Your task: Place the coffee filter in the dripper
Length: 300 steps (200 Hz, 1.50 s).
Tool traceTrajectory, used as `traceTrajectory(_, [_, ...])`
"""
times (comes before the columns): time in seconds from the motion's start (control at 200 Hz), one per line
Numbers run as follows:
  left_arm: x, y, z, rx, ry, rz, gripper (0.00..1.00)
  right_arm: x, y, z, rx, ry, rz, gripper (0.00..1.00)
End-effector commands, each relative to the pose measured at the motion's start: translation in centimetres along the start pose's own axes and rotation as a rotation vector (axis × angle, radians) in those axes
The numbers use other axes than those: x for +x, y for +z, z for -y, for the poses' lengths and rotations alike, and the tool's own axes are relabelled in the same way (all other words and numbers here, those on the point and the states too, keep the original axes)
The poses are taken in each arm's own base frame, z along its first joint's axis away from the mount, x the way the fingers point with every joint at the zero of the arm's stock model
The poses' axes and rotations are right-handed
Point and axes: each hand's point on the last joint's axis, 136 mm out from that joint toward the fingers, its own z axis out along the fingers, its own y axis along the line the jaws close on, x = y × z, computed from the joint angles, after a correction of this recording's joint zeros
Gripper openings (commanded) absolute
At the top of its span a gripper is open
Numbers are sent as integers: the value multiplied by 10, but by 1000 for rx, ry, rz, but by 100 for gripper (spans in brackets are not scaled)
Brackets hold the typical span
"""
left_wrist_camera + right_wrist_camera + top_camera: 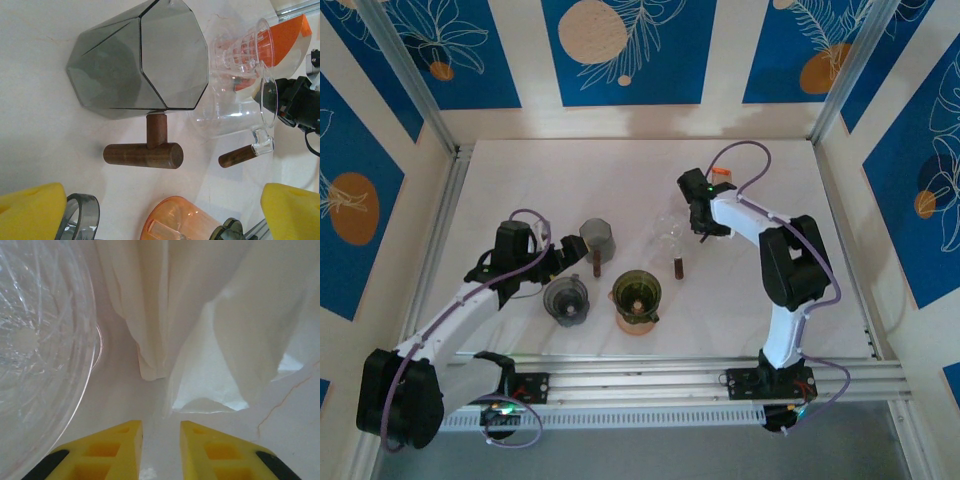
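The white counter (620,170) is closed in on the left, far and right sides by blue-and-white patterned wall panels (620,50), and its near edge is bounded by a ribbed aluminium rail (650,380). A wide stretch of open surface is left across the far half, while the things are gathered in a band nearer the arms. The white paper coffee filter (165,315) is seen from the right wrist just beyond the right tool (161,440), right of the middle of the counter. It is creased into soft, loose folds, its edges wavy and uneven, and a flap is turned towards the fingertips. The clear glass dripper (30,340) lies just to its left, with a narrow strip of counter between the two at the near end; whether they touch farther on cannot be told. The right tool's yellow fingers (120,450) are set narrowly apart, and no paper is seen between them. The left tool (563,258) is spread wide, with a smoky grey faceted jug with a wooden handle (140,60) lying ahead of its fingers (32,210). Nearer the rail, a round grey dripper (566,300) and an olive dripper on an orange base (636,292) stand side by side, a little apart.
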Motion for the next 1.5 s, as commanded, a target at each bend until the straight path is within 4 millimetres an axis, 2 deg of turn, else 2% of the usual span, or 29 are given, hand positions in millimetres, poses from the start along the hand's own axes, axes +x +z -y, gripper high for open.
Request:
traceTrajectory(0.0, [1, -1, 10, 30, 14, -8, 100, -7, -1, 3, 59, -36, 26, 25])
traceTrajectory(0.295, [2, -1, 8, 26, 10, -11, 100, -6, 4, 5, 107, -70, 40, 16])
traceTrajectory(0.5, [3, -1, 8, 27, 11, -12, 100, -7, 1, 6, 103, -67, 61, 0])
traceTrajectory(0.69, [2, -1, 8, 26, 6, -11, 100, -8, -11, 2, 28, -43, 65, 0])
traceTrajectory(1.145, [1, -4, 9, 18, 6, -1, 100, 8, -40, -12, -395, 122, -123, 0])
traceTrajectory(1.496, [1, -5, 8, 12, 3, -1, 100, 8, -46, -9, -537, 220, -183, 0])
